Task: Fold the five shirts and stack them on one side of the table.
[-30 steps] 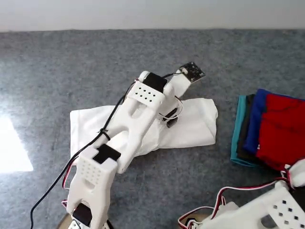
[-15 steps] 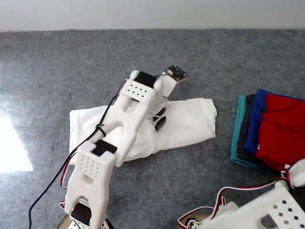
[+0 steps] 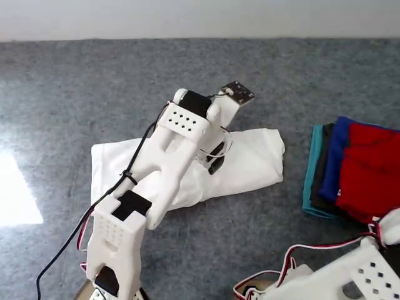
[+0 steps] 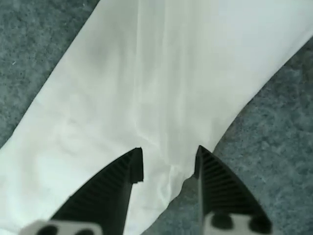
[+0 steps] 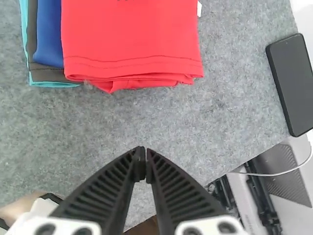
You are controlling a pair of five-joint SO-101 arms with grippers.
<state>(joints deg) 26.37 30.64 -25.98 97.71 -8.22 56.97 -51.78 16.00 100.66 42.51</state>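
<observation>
A white shirt [image 3: 250, 164] lies partly folded in the middle of the grey table, long and slightly crumpled. My left gripper [image 4: 168, 164] hangs just over its near edge, open, with the white shirt [image 4: 161, 83] spread under the fingers and a lengthwise crease running between them. In the high view the left gripper [image 3: 215, 156] sits over the shirt's middle. A stack of folded shirts [image 3: 350, 169] lies at the table's right side, red on top of blue, dark and teal. My right gripper [image 5: 142, 161] is shut and empty, above bare table near the red shirt [image 5: 129, 39].
A black phone [image 5: 293, 83] lies near the table's edge beside the stack, with cables and a dark frame below it. The right arm's base [image 3: 350, 275] fills the front right corner. Grey table [image 3: 94, 81] stretches open at the back and left.
The left arm's wrist swung left over the white shirt, then came part way back to the right. The shirt has hardly shifted. The right arm has kept still.
</observation>
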